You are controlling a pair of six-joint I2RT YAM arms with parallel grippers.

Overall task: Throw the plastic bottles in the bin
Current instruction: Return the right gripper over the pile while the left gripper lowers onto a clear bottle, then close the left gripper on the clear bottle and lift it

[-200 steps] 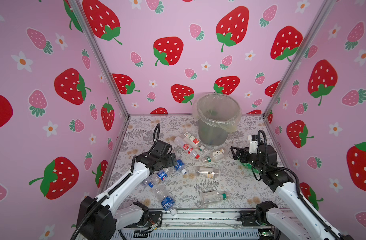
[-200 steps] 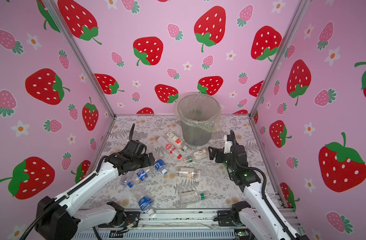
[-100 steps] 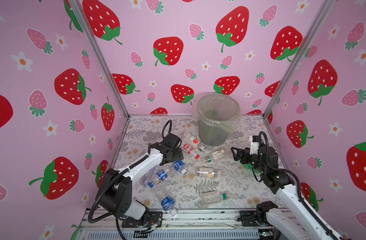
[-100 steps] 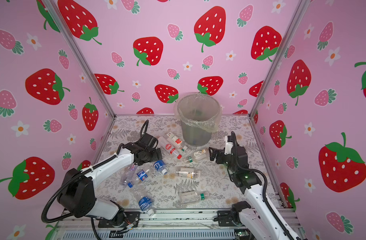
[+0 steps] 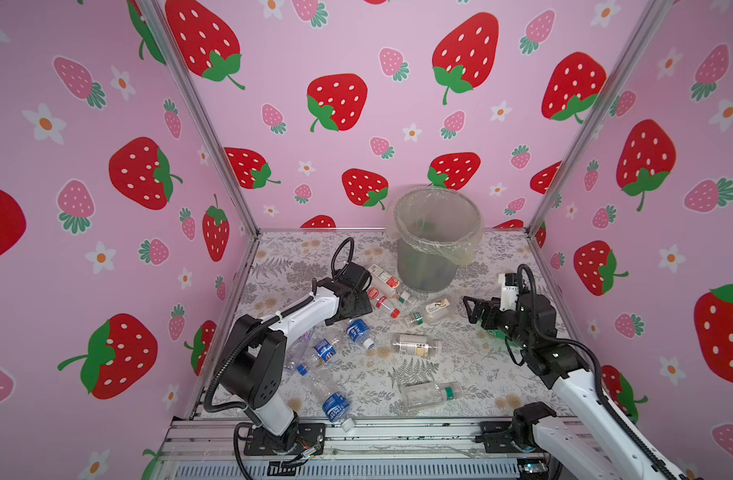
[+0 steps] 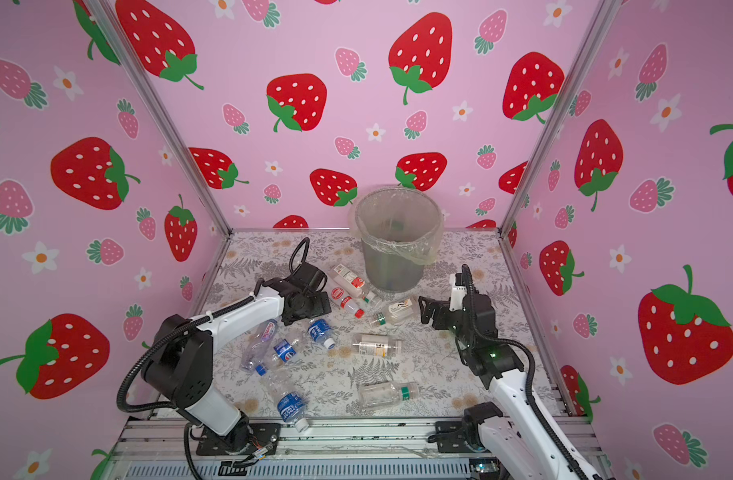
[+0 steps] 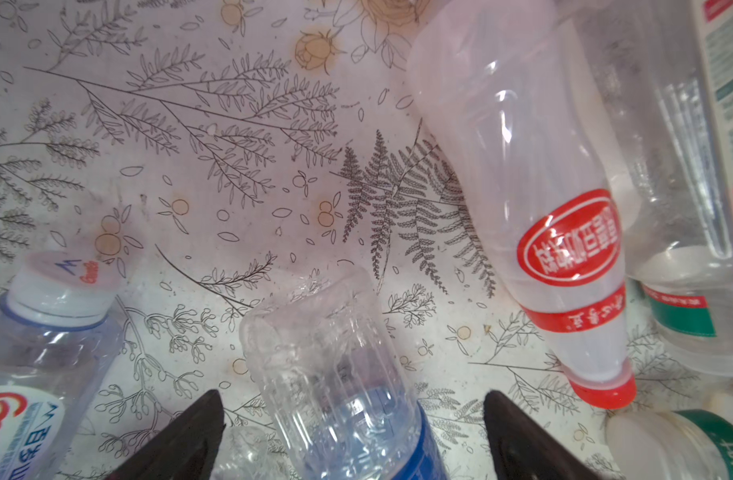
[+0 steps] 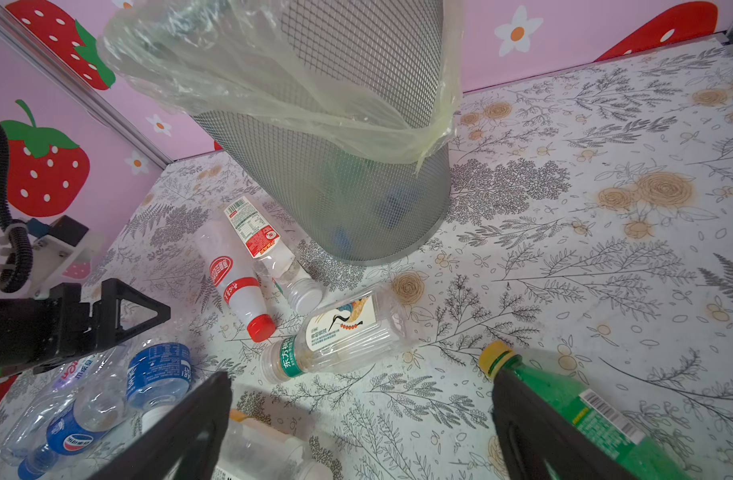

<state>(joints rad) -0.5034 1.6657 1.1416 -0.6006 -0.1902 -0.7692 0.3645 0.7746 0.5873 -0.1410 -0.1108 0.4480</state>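
The bin point(image 5: 435, 249) point(image 6: 398, 253) point(image 8: 335, 174), grey mesh with a clear liner, stands at the back of the floral table. Several plastic bottles lie in front of it. My left gripper point(image 5: 358, 307) point(image 6: 314, 305) point(image 7: 352, 409) is open, low over a clear blue-labelled bottle point(image 7: 335, 374) point(image 5: 358, 330) that lies between its fingers with gaps on both sides. A red-capped bottle point(image 7: 555, 249) point(image 8: 236, 286) lies beside it. My right gripper point(image 5: 472, 309) point(image 6: 425, 309) point(image 8: 360, 388) is open and empty over bare table, with a green bottle point(image 8: 572, 407) beside one finger.
Blue-labelled bottles point(image 5: 325, 351) lie left of centre, one point(image 5: 334, 406) by the front rail point(image 5: 398, 428). Clear bottles lie mid-table point(image 5: 414, 345) and near the front point(image 5: 429, 392). A white-labelled bottle point(image 8: 339, 328) lies ahead of the right gripper. Pink walls close three sides.
My left arm has reached forward and right, bringing its open gripper over the blue-labelled bottle near the red-capped one. The right arm has barely moved.
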